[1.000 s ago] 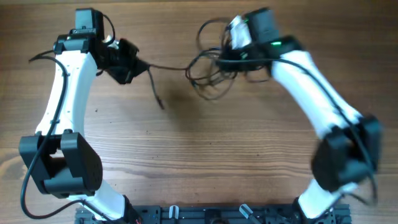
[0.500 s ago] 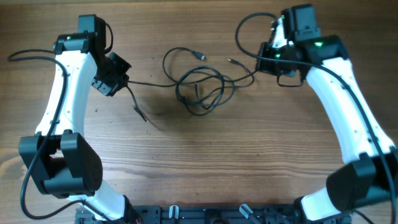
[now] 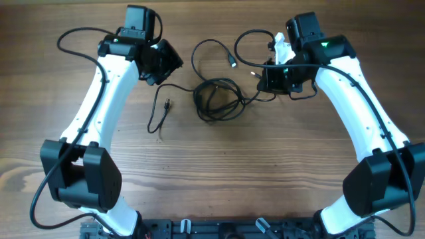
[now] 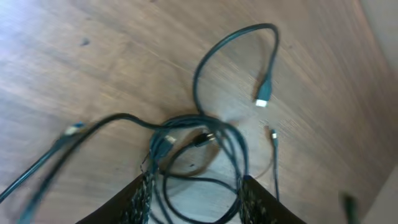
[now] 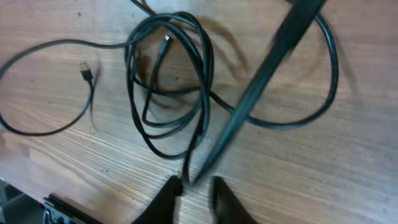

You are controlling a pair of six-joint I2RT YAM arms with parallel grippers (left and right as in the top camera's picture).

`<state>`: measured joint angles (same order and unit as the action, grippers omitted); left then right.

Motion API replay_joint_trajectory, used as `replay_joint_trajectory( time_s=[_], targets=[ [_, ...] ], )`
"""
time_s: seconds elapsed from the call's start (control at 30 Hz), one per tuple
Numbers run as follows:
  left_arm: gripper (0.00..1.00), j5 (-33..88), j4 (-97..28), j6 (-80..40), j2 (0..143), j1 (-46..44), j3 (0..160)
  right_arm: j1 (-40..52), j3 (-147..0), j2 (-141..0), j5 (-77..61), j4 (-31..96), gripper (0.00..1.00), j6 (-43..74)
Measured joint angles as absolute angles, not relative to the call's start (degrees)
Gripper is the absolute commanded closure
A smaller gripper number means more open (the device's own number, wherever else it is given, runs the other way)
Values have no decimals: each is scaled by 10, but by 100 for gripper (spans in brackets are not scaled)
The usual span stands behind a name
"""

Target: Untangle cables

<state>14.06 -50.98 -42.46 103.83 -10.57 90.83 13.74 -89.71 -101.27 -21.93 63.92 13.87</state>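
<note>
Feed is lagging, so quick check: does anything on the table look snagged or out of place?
The thin black cables are bunched in overlapping loops between the left hand and right hand. One strand runs straight into the right hand, so pulling may tighten the knot.

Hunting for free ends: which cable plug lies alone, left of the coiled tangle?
The small plug ending the strand that hooks out left of the coil. The other two plugs sit close together above the coil.
</note>
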Motion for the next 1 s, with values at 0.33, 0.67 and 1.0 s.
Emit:
replay_joint_trajectory(
  time_s=[0.33,0.67,1.0],
  targets=[
    [45,189,-501,-286,1055,-168,908,86,-915,-1013,-184,597,2,156],
    [34,224,-596,-87,1106,-265,908,36,-925,-1013,-183,601,1,164],
    [62,239,-547,64,1168,-277,908,36,-925,-1013,-183,608,1,162]
  ],
)
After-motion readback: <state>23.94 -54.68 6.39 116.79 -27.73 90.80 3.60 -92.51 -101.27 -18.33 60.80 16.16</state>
